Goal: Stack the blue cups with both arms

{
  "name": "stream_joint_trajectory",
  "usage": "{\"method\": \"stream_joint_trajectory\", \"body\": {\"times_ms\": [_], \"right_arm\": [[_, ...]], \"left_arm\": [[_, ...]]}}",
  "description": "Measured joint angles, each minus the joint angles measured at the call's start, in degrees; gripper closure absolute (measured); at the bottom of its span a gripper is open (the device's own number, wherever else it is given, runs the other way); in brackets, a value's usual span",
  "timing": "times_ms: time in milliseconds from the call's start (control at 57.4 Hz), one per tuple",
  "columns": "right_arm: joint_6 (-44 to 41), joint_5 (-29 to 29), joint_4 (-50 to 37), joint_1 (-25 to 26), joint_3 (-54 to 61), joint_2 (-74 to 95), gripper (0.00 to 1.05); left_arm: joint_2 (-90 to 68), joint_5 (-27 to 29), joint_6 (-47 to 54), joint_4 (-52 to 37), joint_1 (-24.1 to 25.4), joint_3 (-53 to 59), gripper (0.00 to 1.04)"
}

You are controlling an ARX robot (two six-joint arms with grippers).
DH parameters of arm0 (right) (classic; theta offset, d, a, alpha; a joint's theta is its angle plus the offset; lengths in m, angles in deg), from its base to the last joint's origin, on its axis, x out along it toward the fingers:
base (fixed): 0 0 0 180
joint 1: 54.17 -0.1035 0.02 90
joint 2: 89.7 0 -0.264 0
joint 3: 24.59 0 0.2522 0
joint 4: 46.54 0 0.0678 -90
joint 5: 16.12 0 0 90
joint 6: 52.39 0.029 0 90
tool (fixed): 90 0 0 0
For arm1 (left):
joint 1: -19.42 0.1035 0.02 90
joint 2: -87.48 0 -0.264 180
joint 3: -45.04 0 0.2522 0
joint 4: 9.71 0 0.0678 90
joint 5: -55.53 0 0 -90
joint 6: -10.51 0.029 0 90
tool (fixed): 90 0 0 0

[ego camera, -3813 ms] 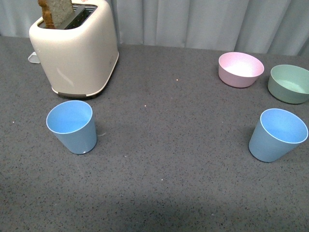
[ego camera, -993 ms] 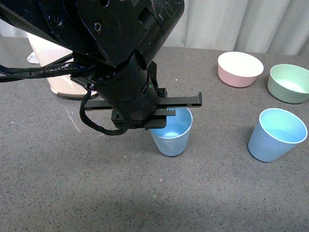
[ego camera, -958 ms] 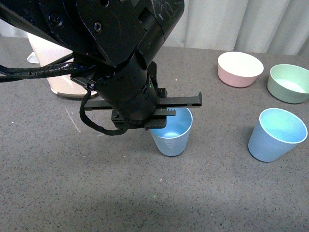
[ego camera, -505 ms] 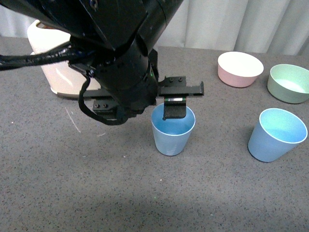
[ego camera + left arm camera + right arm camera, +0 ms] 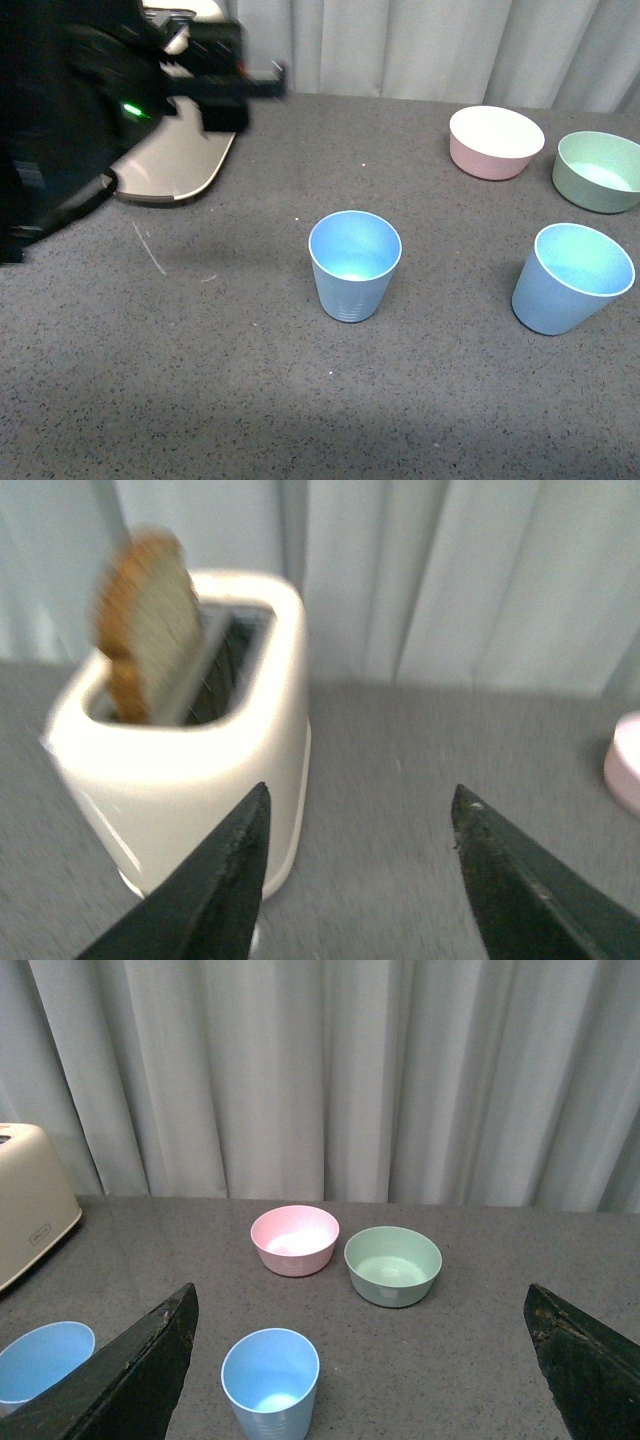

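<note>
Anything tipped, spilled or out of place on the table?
Nothing stands out. The centre blue cup and the right blue cup stand upright, apart, not yet stacked. The pink bowl and green bowl sit upright; nothing spilled.

**Obscured, cropped and blurred areas**

In the front view, the left arm was motion-blurred and its outline was indistinct. It hid most of the toaster, and the frame edge cut the green bowl. The left wrist view was soft throughout: the bread slice was smeared and the pink bowl was cropped to a sliver. In the right wrist view, one blue cup was cropped by the frame edge and partly covered by a black finger.
</note>
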Motion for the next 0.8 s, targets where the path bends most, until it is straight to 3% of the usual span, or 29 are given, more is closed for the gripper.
{"method": "stream_joint_trajectory", "body": {"times_ms": [70, 226, 279, 801], "right_arm": [[0.0, 0.0, 0.0, 0.0, 0.0, 0.0, 0.1], [0.0, -0.1, 0.0, 0.0, 0.0, 0.0, 0.1], [0.0, -0.1, 0.0, 0.0, 0.0, 0.0, 0.1], [0.0, 0.0, 0.0, 0.0, 0.0, 0.0, 0.1]], "left_arm": [[5.1, -1.7, 0.9, -4.5, 2.1, 4.2, 0.63], [12.6, -5.8, 1.9, -5.3, 6.2, 13.1, 0.88], [16.0, -7.8, 2.0, -4.6, 8.3, 17.0, 1.01], [43.0, -17.3, 2.7, 8.9, 17.7, 30.2, 1.01]]}}
